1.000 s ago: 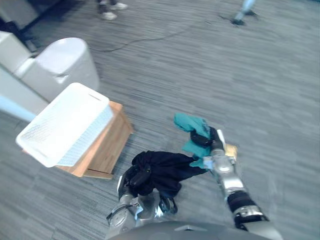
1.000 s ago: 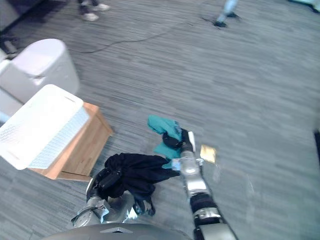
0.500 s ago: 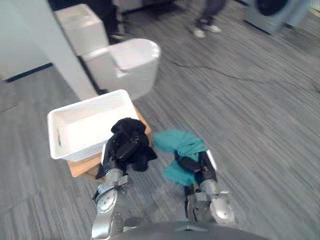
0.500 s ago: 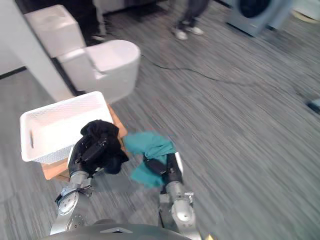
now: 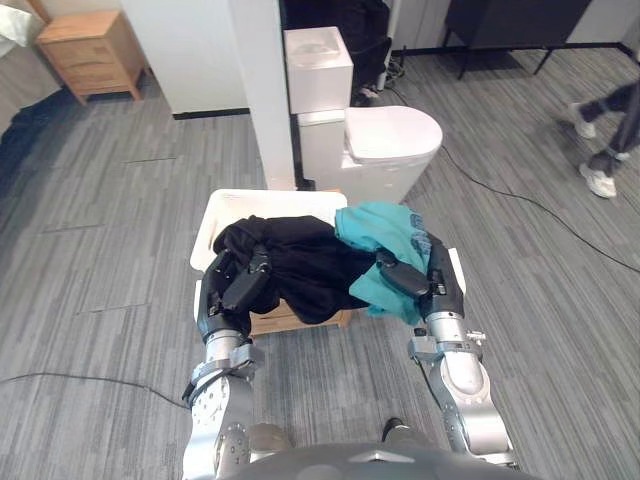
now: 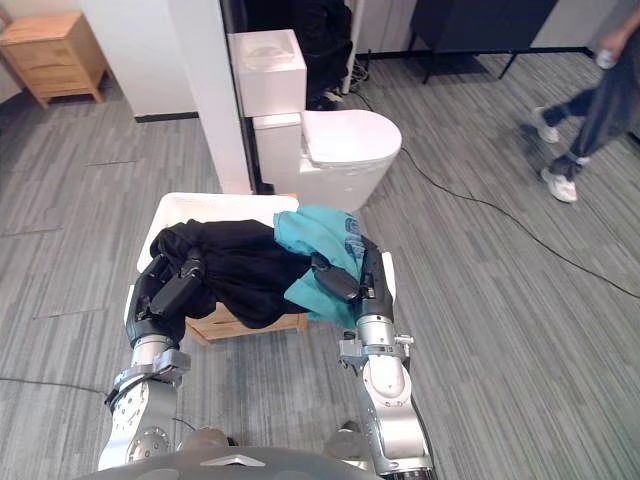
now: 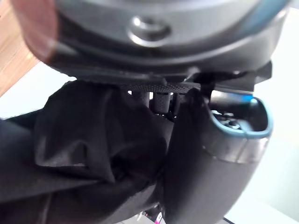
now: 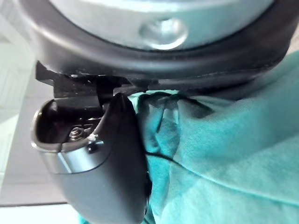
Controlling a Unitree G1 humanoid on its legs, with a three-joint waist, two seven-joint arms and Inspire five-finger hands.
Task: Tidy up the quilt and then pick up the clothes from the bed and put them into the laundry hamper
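My left hand (image 5: pixel 238 288) is shut on a black garment (image 5: pixel 300 262) that bunches over the white laundry hamper (image 5: pixel 213 212) in front of me. In the left wrist view the black cloth (image 7: pixel 84 154) is pressed between thumb and fingers. My right hand (image 5: pixel 425 278) is shut on a teal garment (image 5: pixel 375 232), held at the hamper's right end beside the black one. The right wrist view shows the teal cloth (image 8: pixel 224 154) packed against the thumb. Both garments hide most of the hamper's inside.
The hamper rests on a low wooden stand (image 5: pixel 285 322). Just behind it stand a white toilet (image 5: pixel 385 140) and a white wall edge (image 5: pixel 265 90). A wooden nightstand (image 5: pixel 90 45) is far left. A person's legs (image 5: pixel 605 140) are at the right; a cable (image 5: pixel 530 205) crosses the floor.
The camera has swung round to face the hamper and toilet. Both hands kept hold of their garments and now carry them over the hamper instead of beside it.
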